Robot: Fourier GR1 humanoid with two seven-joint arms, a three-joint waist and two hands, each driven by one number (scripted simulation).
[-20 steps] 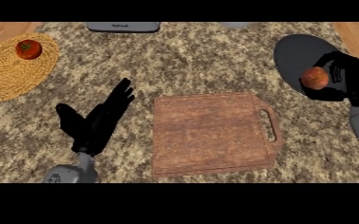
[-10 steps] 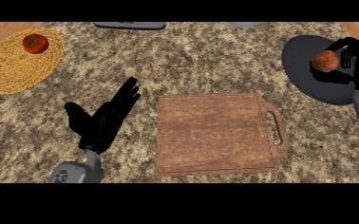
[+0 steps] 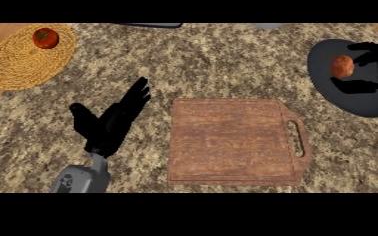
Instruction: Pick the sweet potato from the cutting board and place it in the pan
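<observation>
Pinching the sweet potato [image 3: 341, 66] over the pan [image 3: 328, 97], the right hand [image 3: 358, 86] may open too high, so it rolls out.

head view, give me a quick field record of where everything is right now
sweet potato: within the pan's outline
pan: far right of view
cutting board: centre, nothing on it, handle right
right robot hand: at the sweet potato, grip unclear
left robot hand: open, left of the board
woven mat: upper left, red fruit on it
</observation>
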